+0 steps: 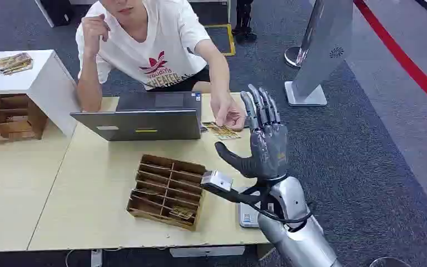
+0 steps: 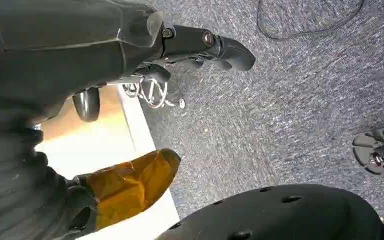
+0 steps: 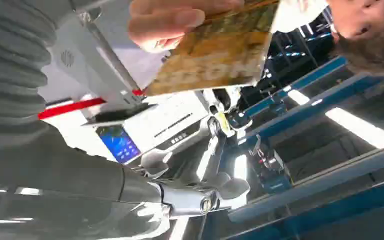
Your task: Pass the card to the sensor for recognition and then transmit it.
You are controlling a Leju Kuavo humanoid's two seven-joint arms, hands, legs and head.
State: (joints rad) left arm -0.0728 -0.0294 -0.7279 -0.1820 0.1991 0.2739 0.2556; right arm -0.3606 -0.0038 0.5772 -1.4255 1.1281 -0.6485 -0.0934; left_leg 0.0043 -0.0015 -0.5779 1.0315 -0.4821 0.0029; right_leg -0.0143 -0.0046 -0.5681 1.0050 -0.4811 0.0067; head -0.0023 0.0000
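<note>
The right hand (image 1: 264, 142) is raised above the right edge of the worktop (image 1: 89, 189), palm forward, fingers straight and spread, holding nothing. A person seated behind the laptop (image 1: 144, 119) reaches one hand (image 1: 228, 115) toward it and holds a card (image 1: 222, 131) well above the worktop, just beyond the robot's fingertips; in the right wrist view the same card (image 3: 220, 47) is seen close up, pinched in the person's fingers (image 3: 165, 22), apart from the robot's thumb. The left hand (image 2: 130, 50) hangs beside the worktop edge over the carpet; its fingers appear open and extended with nothing visibly held, but its state cannot be told with certainty. A cardboard tray (image 1: 167, 190) with compartments sits at the middle of the worktop, and a small flat grey device (image 1: 248, 216), possibly the sensor, lies at the near right edge, partly hidden by the right arm. Judged step: receipt of the card, before any presentation to the sensor. The next move calls for closing thumb and fingers on the card once it is against the palm, then carrying it flat to the sensor.
</note>
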